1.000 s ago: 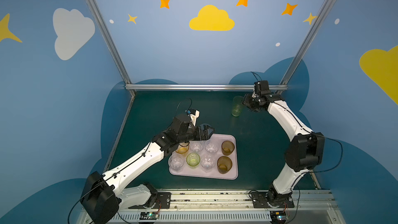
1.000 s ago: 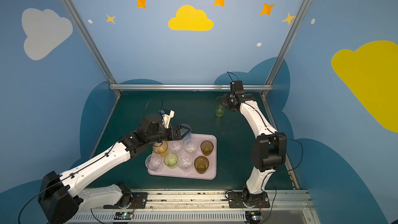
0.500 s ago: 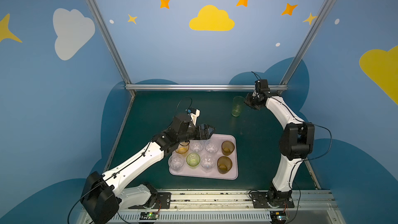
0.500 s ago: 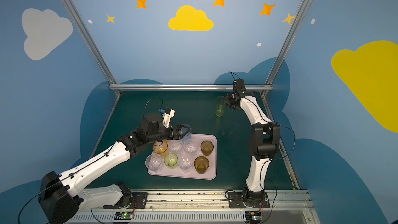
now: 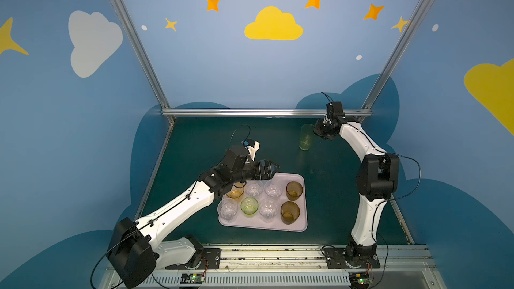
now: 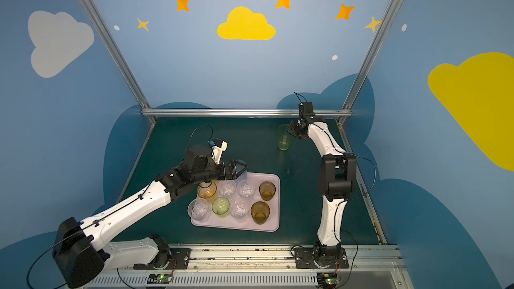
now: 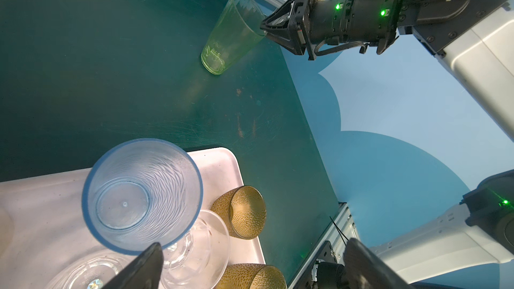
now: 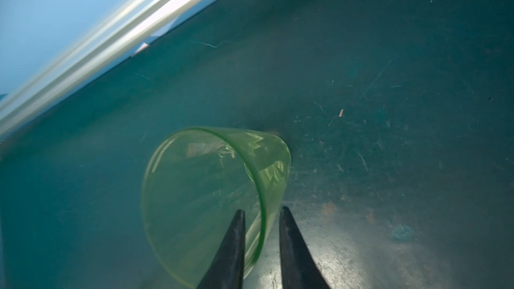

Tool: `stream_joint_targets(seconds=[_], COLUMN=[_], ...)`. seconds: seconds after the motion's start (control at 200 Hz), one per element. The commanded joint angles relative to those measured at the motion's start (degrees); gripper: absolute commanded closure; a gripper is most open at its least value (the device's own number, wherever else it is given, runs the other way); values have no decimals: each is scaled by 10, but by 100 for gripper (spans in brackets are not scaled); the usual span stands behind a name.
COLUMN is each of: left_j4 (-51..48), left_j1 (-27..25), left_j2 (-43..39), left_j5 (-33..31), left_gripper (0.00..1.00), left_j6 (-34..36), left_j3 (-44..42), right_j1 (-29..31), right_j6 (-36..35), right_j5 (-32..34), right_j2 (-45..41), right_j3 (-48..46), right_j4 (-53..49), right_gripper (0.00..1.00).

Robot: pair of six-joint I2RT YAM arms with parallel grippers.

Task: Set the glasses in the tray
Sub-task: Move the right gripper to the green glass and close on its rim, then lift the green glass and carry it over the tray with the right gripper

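A tall green glass stands on the mat at the back right. My right gripper straddles its rim, one finger inside and one outside, jaws narrow with a sliver of gap each side of the wall. The lilac tray holds several short glasses: clear ones, an orange, a green and two brown. A tall blue glass stands at the tray's far edge. My left gripper hovers beside it, open wide and empty.
An aluminium rail and the blue back wall close off the mat just behind the green glass. Bare green mat lies between the tray and the right arm.
My right gripper's jaws have narrowed around the green glass's rim, and that arm's elbow has swung inward. The left arm has barely moved.
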Motion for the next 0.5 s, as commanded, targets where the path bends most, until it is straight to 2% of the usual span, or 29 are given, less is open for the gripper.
stream_joint_targets(seconds=[0.0,0.205,0.325,0.496], left_j4=[-6,-12,-13,-21], left_j1=[-1,-1,-1,-1], left_j2=[1,9,10,17], left_j5=[-7,-7,-7,-10], left_gripper=[0,0,0,0], left_j6=[11,11,12,18], left_j3=[13,18,17,21], right_j1=[2,4,6,12], right_j6=[-7,-9,-14,-16], right_j5=[2,4,12,12], right_j2=[11,22,19,16], right_j3=[24,33,31,34], right_j4=[-15,-26,-26,-24], right_gripper=[79,84,94,98])
